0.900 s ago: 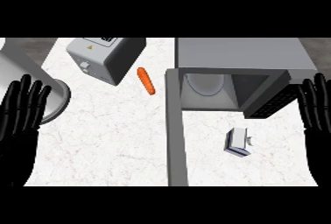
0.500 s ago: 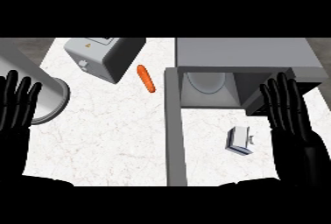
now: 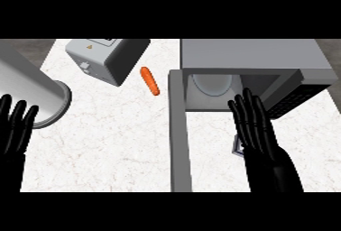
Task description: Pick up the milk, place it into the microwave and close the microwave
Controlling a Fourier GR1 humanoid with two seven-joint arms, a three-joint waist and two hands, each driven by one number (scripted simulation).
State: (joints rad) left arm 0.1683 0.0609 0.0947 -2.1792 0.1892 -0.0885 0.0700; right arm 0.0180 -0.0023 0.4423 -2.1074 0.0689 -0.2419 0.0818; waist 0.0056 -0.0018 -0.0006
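Milk point(image 3: 237, 146): on table, mostly hidden under right hand point(image 3: 256, 131)
Right fingers: straight, spread, holding nothing
Left hand point(image 3: 15, 128): left edge, fingers straight
Microwave point(image 3: 250, 72): door open

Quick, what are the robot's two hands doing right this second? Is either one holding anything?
Left hand: open, fingers straight, holding nothing, at the view's left edge.
Right hand: open, fingers straight, holding nothing, above the milk.
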